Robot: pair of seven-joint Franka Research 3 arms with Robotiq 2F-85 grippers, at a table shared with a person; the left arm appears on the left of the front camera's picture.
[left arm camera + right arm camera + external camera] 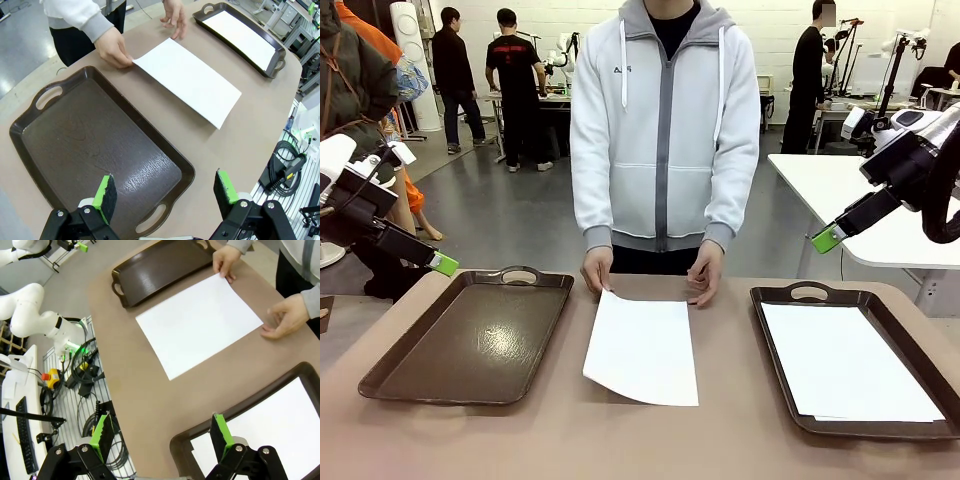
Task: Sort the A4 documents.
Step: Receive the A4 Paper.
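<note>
Two trays flank one loose sheet point(642, 348) held partly off the table point(720, 440), where the person's hands point(597, 268) touch its far corners. My left gripper point(166, 191) hangs spread above the empty left tray point(90, 145). My right gripper point(161, 433) is spread too, over the right tray point(790, 350) holding paper point(845, 362).

Glossy grey floor point(510, 215), white back wall point(760, 25), white side table point(840, 190)
</note>
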